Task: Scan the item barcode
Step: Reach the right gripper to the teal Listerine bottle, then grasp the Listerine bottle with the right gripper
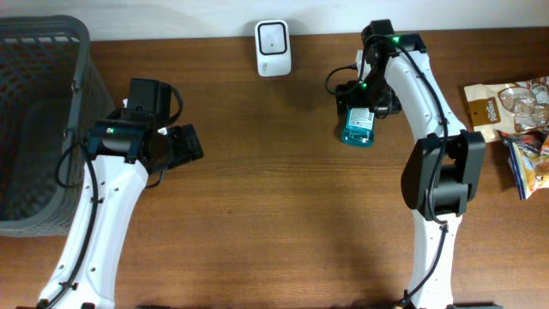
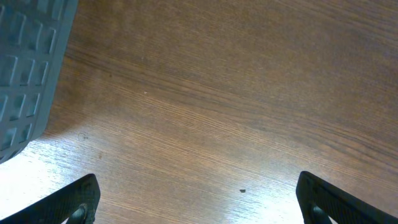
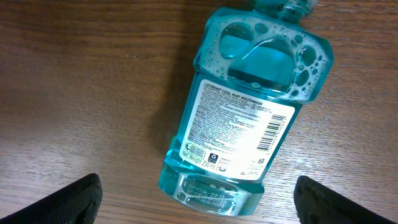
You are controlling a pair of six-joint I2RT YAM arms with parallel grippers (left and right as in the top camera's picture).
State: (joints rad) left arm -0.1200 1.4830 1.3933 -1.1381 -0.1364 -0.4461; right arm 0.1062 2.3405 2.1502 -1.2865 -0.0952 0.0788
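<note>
Brown wood-grain surface [image 1: 274, 223] below a pale back wall. Far left: grey lattice basket [image 1: 34, 129] at the edge. Just beside it, left claw [image 2: 198, 202], spread wide over bare wood, pinching nothing. Centre back: white scanner [image 1: 273, 37], upright against the wall. To its right and a little nearer: mouthwash bottle [image 3: 242, 118], flat on the wood, apart from the scanner. Directly above, right claw [image 3: 196, 199], also spread wide, fingertips well clear of the bottle on both sides, gripping nothing. Far right: a few snack packets [image 1: 510, 112].

Progress, as a judgement: no telling from here whether scanned or not. Nothing in either claw, and the label faces up, not toward the scanner. Most likely left to do: closing on the bottle, lifting it, presenting the barcode to the scanner.

Look of the bottle: clear teal plastic, blue-green liquid inside, foam bubbles toward the neck end. White label uppermost, dense small print, barcode along its right edge, flat and unwrinkled. Embossed base nearest the wrist camera. Cap end cut off at the frame edge.
</note>
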